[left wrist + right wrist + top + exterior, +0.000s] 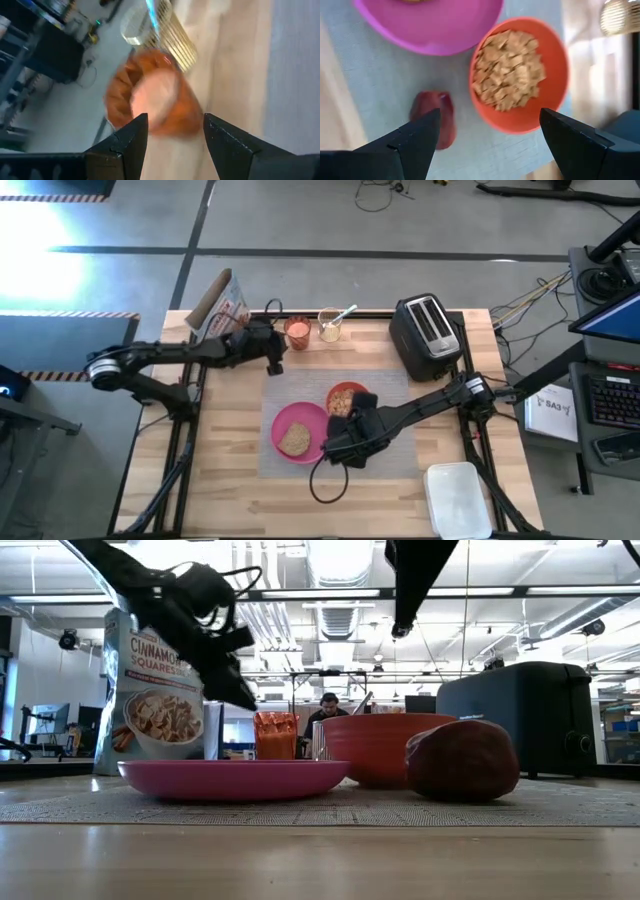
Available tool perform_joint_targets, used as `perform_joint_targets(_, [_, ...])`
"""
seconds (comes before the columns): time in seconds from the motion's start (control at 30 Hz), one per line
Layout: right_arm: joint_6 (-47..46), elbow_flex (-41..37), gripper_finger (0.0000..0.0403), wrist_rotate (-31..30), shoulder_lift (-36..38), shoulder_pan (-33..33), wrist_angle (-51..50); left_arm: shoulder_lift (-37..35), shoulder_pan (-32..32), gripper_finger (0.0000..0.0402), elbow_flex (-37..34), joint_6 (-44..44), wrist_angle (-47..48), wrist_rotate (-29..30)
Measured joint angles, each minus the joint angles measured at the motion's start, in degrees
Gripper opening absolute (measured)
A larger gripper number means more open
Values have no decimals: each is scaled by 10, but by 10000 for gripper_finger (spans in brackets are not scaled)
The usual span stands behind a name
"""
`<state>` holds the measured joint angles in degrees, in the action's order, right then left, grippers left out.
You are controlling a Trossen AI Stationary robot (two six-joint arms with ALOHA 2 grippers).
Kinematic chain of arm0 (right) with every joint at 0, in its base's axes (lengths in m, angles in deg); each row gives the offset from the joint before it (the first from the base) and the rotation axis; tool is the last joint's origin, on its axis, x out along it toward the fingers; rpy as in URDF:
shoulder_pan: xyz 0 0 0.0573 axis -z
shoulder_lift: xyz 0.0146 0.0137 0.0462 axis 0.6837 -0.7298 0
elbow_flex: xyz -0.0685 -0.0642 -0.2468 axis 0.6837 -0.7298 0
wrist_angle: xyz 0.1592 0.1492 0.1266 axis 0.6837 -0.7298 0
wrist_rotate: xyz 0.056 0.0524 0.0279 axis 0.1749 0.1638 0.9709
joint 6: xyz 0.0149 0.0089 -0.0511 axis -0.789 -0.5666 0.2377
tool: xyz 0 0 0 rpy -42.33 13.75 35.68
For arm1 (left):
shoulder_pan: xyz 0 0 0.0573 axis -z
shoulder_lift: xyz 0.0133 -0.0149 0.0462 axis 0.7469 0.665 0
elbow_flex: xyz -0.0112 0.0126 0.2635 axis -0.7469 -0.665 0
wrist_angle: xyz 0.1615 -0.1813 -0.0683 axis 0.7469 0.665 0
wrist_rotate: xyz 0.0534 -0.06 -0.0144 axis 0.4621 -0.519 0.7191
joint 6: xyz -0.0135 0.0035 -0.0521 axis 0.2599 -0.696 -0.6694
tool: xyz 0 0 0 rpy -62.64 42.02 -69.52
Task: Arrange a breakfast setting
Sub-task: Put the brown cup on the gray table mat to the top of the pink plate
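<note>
Robotics lab or industrial workshop, not home. Evidence: butcher-block table on black metal frame, two dark arms bolted at sides. Grey concrete floor with dark tape lines, hazard-striped tape at left. Loose cables on floor. Keyboard and laptop on cart at right. Low view: open ceiling with exposed ducts, strip lights, glass partitions, person seated at desk far behind table.

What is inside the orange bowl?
The round orange-red bowl holds light brown square cereal pieces, lying well below its rim. Whatever lies under the cereal, such as milk, is covered and cannot be seen.
</note>
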<state>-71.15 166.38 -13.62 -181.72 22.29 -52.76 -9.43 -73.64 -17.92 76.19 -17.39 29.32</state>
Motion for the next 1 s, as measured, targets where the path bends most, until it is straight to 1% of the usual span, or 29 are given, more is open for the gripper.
perform_joint_targets(0.07, [11, 0, 327, -18, 0, 0, 1, 21, -7, 175, 19, 10, -23, -11])
perform_joint_targets(0.2, [22, 0, 327, -37, 0, 0, 3, 66, -9, 175, 49, 33, -11, -42])
perform_joint_targets(0.43, [21, 0, 327, -37, 0, 0, 9, 150, -18, 175, 100, 47, -8, -41])
perform_joint_targets(0.53, [17, -1, 327, -37, 0, 0, 10, 171, -19, 167, 125, 48, 13, -41])
perform_joint_targets(0.6, [15, -2, 327, -37, 0, 0, 10, 177, -21, 152, 138, 54, 47, -40])
perform_joint_targets(0.67, [15, -3, 327, -37, 0, 0, 10, 181, -23, 128, 152, 56, 73, -40])
perform_joint_targets(0.77, [14, -3, 327, -37, 0, 0, 10, 180, -28, 77, 163, 57, 104, -52])
perform_joint_targets(0.87, [14, -3, 327, -37, 0, 0, 10, 179, -35, 22, 171, 53, 124, -85])
perform_joint_targets(0.93, [12, -3, 327, -37, 0, 0, 10, 180, -39, 10, 178, 47, 136, -103])
perform_joint_targets(1.0, [12, -4, 327, -37, 0, 0, 10, 179, -41, 13, 185, 42, 153, -117])
